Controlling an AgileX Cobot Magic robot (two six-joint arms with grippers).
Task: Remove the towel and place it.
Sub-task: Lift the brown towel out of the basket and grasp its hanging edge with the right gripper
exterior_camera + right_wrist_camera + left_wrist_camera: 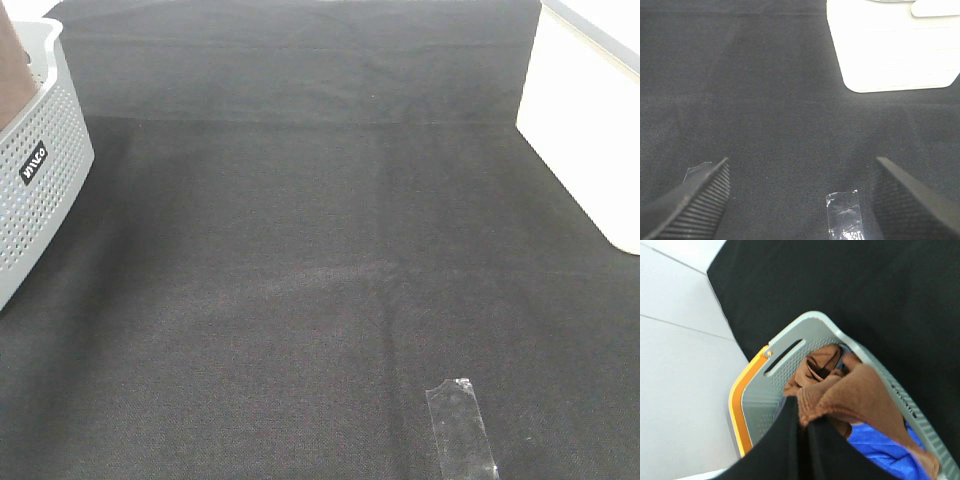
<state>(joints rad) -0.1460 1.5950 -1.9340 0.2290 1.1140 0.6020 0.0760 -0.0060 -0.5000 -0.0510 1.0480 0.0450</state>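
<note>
Grip of the left tool [804, 420] closed narrow on the towel [855, 395], right over the basket [812, 327].
From that pinch the reddish-brown cloth trailed down into the grey basket, lying across a blue cloth [880, 447]. The basket stood at the left edge of the tabletop [320, 250], so the bare black surface lay off to the right. The right tool [801, 167] hung wide and empty over it, well apart; the left arm was plainly nearer.

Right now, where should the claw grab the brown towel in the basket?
Grab the bunched fold on top, coming from straight above. The towel is heaped up past the rim of the basket there, over a blue cloth, so the walls don't get in the way. The left claw is pinching that fold.
</note>
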